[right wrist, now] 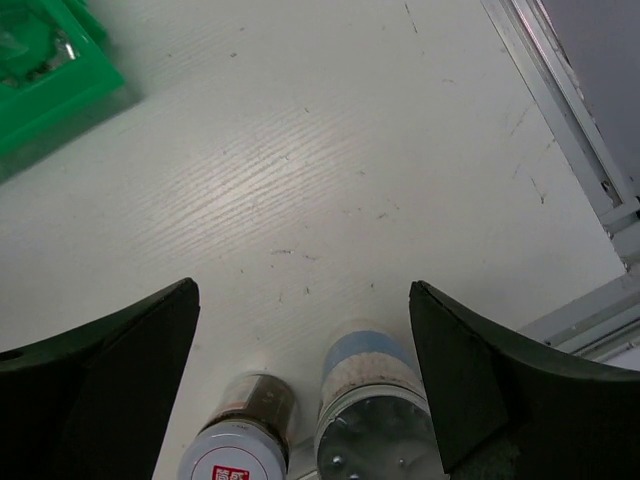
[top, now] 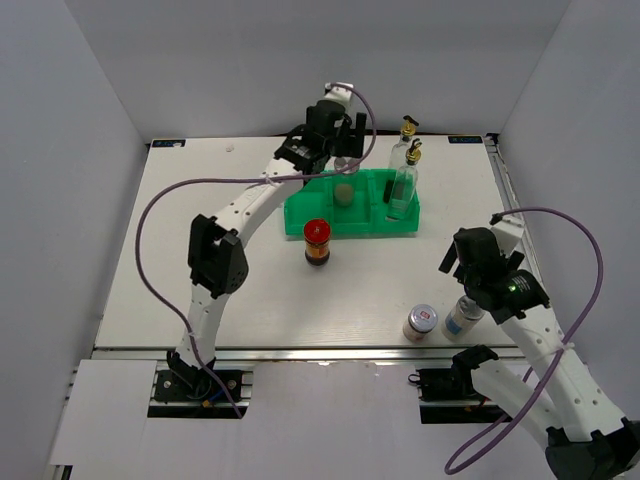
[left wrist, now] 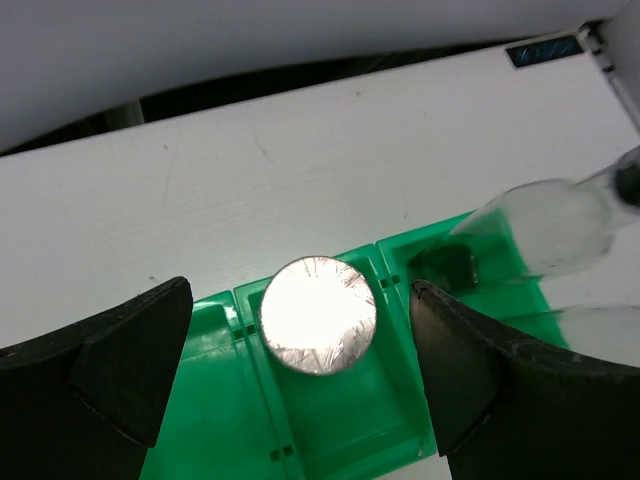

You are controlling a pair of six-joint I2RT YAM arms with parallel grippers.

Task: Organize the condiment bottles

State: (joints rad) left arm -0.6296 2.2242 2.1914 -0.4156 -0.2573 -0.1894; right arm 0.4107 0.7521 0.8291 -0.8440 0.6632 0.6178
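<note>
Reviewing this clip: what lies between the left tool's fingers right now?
A silver-lidded shaker stands there, in the middle compartment of the green tray, clear of both fingers of the left tool. The left wrist view shows it.

Even bright light; glare blows out the shaker [left wrist: 318, 314].

At the right end of the green tray [left wrist: 340, 420], 2 glass bottles are blurred and cut by the picture's edge.
</note>
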